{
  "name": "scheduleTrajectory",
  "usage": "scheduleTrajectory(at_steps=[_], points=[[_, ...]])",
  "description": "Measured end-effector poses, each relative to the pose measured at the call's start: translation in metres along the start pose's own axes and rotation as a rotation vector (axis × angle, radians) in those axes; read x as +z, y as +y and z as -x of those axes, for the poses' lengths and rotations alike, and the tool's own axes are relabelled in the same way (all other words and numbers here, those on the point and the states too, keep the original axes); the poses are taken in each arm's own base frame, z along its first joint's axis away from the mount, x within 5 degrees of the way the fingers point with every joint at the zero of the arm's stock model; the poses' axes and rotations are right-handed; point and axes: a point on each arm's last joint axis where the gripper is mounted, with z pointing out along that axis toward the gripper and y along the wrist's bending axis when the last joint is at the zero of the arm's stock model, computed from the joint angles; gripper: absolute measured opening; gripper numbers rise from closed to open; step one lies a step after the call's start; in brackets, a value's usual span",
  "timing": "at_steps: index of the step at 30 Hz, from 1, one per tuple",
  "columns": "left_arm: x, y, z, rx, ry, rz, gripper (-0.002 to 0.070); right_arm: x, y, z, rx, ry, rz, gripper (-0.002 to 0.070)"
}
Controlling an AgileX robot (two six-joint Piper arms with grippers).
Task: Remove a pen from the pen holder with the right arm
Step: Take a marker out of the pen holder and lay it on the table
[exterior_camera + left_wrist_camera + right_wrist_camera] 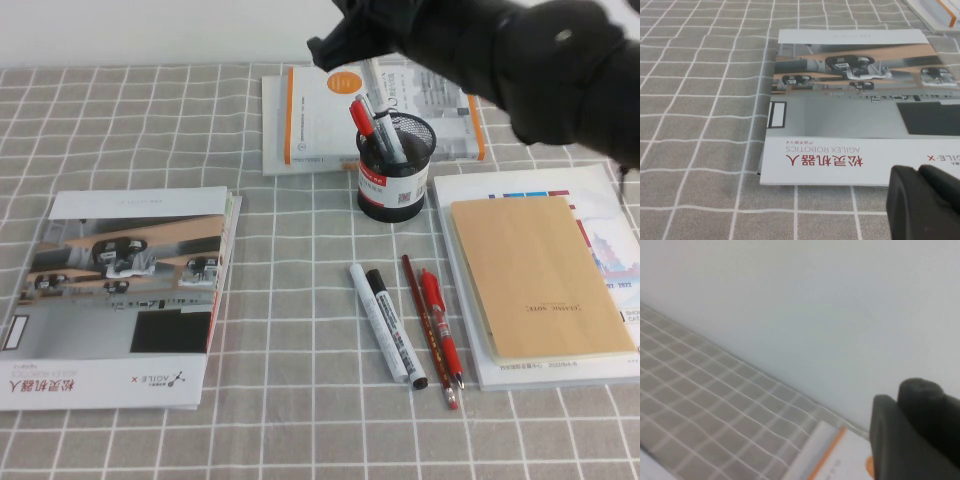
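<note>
A black mesh pen holder (pixel 397 180) stands at the back middle of the checked cloth. A red pen (pixel 361 113) and a red-capped marker (pixel 384 127) stick out of it. My right arm reaches in from the upper right. Its gripper (pixel 325 45) hangs above and behind the holder, to the holder's left, pointing at the wall. The right wrist view shows that gripper (pixel 897 395) against the white wall, with no pen visible at it. The left gripper (pixel 917 172) is shut and empty over the near edge of a brochure (pixel 855 100).
In front of the holder lie a white marker (pixel 375 320), a black-capped marker (pixel 395 325), a thin dark red pencil (pixel 428 330) and a red pen (pixel 440 320). An orange-edged book (pixel 310 110) sits behind the holder, a tan notebook (pixel 540 275) at the right, and the brochure (pixel 120 300) at the left.
</note>
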Motion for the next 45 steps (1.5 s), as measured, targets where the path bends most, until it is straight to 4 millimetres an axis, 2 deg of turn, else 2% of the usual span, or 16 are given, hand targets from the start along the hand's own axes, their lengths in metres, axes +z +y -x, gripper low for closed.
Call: scheduleTrajectory(at_steps=[3, 7, 9, 14, 21, 26, 35, 45], points=[[0.0, 0.0, 0.0, 0.0, 0.0, 0.0, -0.0005, -0.016, 0.005, 0.017, 0.002, -0.025, 0.104, 0.0102], [0.0, 0.0, 0.0, 0.0, 0.0, 0.0, -0.0005, -0.028, 0.021, 0.023, 0.043, 0.009, 0.3, 0.0102], [0.0, 0.0, 0.0, 0.0, 0.0, 0.0, -0.0005, -0.031, 0.026, 0.02, 0.067, 0.062, 0.367, 0.0102], [0.0, 0.0, 0.0, 0.0, 0.0, 0.0, -0.0005, -0.04, 0.037, -0.001, 0.178, 0.339, 0.48, 0.0102], [0.0, 0.0, 0.0, 0.0, 0.0, 0.0, -0.0005, -0.049, 0.038, -0.028, 0.295, 0.675, 0.442, 0.0102], [0.0, 0.0, 0.0, 0.0, 0.0, 0.0, -0.0005, -0.035, 0.041, -0.059, 0.357, 0.84, 0.368, 0.0102], [0.0, 0.0, 0.0, 0.0, 0.0, 0.0, -0.0005, -0.002, 0.053, -0.113, 0.384, 0.969, 0.296, 0.0102], [0.0, 0.0, 0.0, 0.0, 0.0, 0.0, -0.0005, 0.035, 0.057, -0.133, 0.384, 0.994, 0.261, 0.0102]])
